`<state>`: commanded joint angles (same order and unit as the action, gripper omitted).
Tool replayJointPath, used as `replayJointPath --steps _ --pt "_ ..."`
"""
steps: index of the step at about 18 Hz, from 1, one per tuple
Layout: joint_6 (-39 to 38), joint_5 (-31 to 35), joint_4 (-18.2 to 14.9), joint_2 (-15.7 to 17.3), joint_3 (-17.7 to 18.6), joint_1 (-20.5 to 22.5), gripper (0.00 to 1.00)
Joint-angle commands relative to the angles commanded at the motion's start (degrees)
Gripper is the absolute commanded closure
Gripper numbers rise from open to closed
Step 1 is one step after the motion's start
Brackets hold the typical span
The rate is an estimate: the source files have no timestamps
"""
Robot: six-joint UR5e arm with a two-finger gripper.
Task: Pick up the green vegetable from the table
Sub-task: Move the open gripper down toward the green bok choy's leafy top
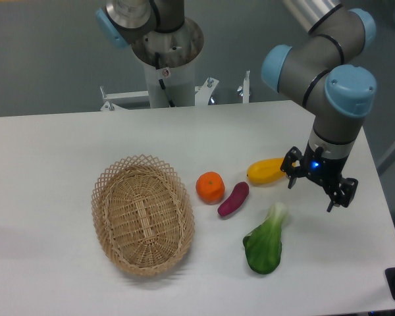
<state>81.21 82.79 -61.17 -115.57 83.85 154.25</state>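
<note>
Hovering with fingers spread, the black two-finger end effector [319, 184] sits at two o'clock of the dark-green-leafed, pale-stalked toy vegetable [265, 241], which lies untouched on the white desk [46, 158], seemingly lining up a grasp.

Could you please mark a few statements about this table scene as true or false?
1. The green vegetable lies in the basket. False: it lies on the table, right of the basket in the picture.
2. The gripper holds nothing. True: it is open, up and to the right of the vegetable.
3. The orange sits between the basket and the purple piece. True.
4. The yellow fruit is stacked on the vegetable. False: it lies apart from it, farther back on the table.
5. The basket is empty. True.
</note>
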Motion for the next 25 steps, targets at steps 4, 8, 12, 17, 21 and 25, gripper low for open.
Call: replayJointPath --steps 4,8,12,17,21,25 --pt "-0.1 0.8 0.0 -0.6 -0.7 -0.7 0.00" --pt "-0.1 0.8 0.2 -0.7 0.8 -0.8 0.00" --pt "-0.1 0.8 0.7 -1.2 1.7 -0.8 0.00" --pt "-2.1 0.8 9.5 -0.9 7.9 -1.0 0.00" --pt "-2.5 2.5 10.4 -1.4 8.7 -1.8 0.00" --pt "-4.1 4.0 11.3 -2.2 11.2 -2.7 0.00"
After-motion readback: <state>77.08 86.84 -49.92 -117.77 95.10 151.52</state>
